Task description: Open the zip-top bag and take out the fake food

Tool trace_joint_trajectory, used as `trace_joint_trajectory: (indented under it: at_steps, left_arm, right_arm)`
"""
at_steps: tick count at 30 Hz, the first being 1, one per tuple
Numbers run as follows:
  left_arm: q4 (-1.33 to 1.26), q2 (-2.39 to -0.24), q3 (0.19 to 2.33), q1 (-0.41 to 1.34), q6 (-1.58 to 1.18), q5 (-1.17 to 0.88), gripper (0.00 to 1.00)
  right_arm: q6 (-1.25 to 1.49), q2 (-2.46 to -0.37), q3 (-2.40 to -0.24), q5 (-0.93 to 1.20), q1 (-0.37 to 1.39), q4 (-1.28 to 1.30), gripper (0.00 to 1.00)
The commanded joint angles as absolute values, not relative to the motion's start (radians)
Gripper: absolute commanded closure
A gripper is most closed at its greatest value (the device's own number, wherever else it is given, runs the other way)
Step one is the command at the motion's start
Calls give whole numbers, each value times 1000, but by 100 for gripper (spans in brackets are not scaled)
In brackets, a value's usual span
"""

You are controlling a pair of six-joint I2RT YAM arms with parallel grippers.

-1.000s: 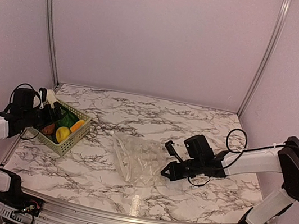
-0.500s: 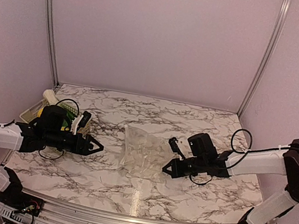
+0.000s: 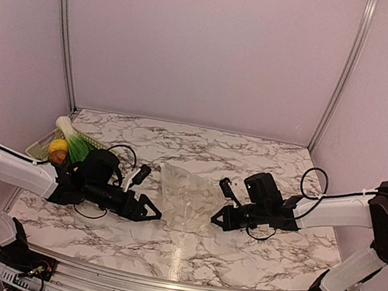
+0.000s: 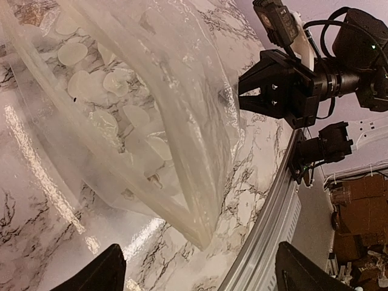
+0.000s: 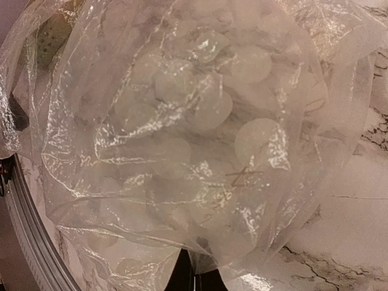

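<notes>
The zip-top bag (image 3: 184, 197), clear with white dots, lies crumpled mid-table and looks empty. It also shows in the left wrist view (image 4: 133, 115) and fills the right wrist view (image 5: 200, 133). My right gripper (image 3: 218, 216) is shut on the bag's right edge (image 5: 202, 277), and it shows in the left wrist view (image 4: 265, 85). My left gripper (image 3: 152, 211) is open and empty just left of the bag, its jaws wide apart (image 4: 200, 279) in front of the bag's near corner. The fake food (image 3: 64, 149), a yellow lemon, a brown lump and green pieces, sits in the basket (image 3: 37, 144).
The pale green basket stands at the far left, behind my left arm. The table's metal front rail (image 4: 273, 230) runs close by the bag's near corner. Cables hang by my right arm (image 3: 309, 186).
My left arm has swung from the basket across to the bag's left side, jaws open. My right gripper has kept its hold; the bag shifted and bunched up a second ago.
</notes>
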State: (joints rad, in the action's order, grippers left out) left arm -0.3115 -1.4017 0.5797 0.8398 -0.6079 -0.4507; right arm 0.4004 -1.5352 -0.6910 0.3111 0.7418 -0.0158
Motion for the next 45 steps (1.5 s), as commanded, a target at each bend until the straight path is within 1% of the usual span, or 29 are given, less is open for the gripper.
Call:
trace_joint_trajectory:
  at_steps: [1, 3, 5, 9, 15, 20, 24, 33, 35, 39, 40, 41, 43, 44, 45]
  left_arm:
    - [-363, -1487, 648, 852, -639, -481, 14]
    - [-391, -1510, 665, 851, -657, -492, 17]
    - [-424, -1529, 679, 852, -676, -499, 23]
    - [-476, -1586, 711, 852, -721, -521, 40]
    - [-487, -1646, 715, 853, -749, -531, 59]
    - [-453, -1616, 678, 846, -719, -517, 79]
    - [-419, -1583, 615, 815, -700, -515, 100]
    - [-290, -1569, 520, 789, -622, -480, 100]
    - [-281, -1581, 515, 792, -615, -483, 100]
    - [-281, -1586, 528, 814, -599, -489, 100]
    - [-276, -1583, 532, 817, -591, -492, 96]
    - [-274, -1574, 534, 818, -584, -493, 90]
    - [-265, -1543, 531, 816, -576, -489, 73]
    - [-259, -1526, 530, 813, -574, -484, 64]
    - [-256, -1505, 530, 808, -572, -483, 56]
  right_arm:
    - [412, -1520, -689, 308, 734, -26, 100]
    - [410, -1519, -689, 308, 734, -25, 100]
    - [409, -1519, -689, 308, 735, -23, 100]
    - [407, -1522, -689, 307, 734, -26, 100]
    - [401, -1522, -688, 301, 733, -21, 100]
    - [395, -1519, -679, 293, 727, -17, 100]
    - [384, -1507, -661, 287, 710, -9, 100]
    - [345, -1472, -585, 268, 641, 43, 100]
    - [333, -1475, -572, 301, 640, 35, 100]
    - [294, -1492, -559, 448, 642, 10, 100]
    - [287, -1486, -559, 467, 642, 14, 97]
    - [281, -1475, -560, 475, 640, 25, 87]
    - [276, -1424, -567, 462, 636, 43, 62]
    - [274, -1401, -572, 460, 627, 49, 53]
    - [274, -1377, -578, 460, 612, 52, 46]
